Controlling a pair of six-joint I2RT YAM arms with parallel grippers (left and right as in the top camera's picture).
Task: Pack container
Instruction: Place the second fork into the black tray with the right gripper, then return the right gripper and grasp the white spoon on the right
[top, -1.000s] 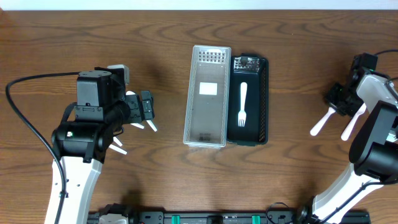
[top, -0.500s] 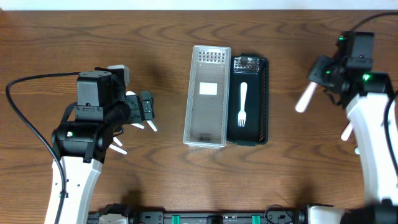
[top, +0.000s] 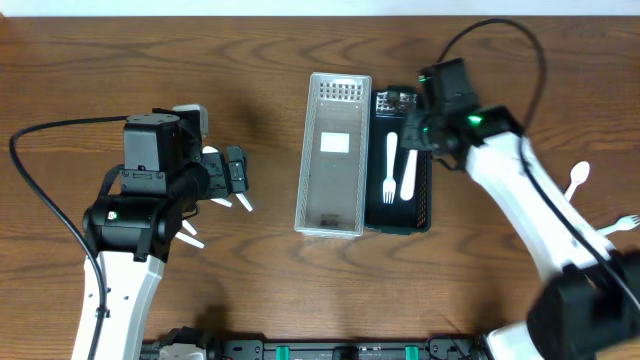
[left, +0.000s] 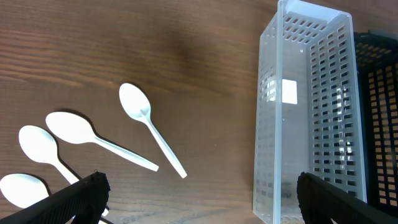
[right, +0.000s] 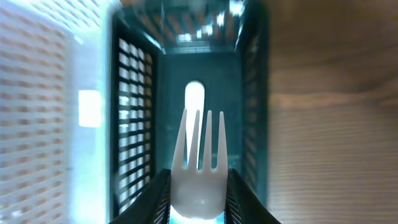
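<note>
Brown wood table (top: 260, 290) below, my right fingers (right: 159, 202) pinch a white fork (right: 198, 155) over the black basket (top: 427, 205) in the middle, so I should go low and drop it flat by the other fork (top: 390, 160); my left fingers (left: 74, 199) gape empty.

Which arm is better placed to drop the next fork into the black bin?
Right. Its jaws hold a fork above the black bin; the left arm sits by the spoons, jaws open.
</note>
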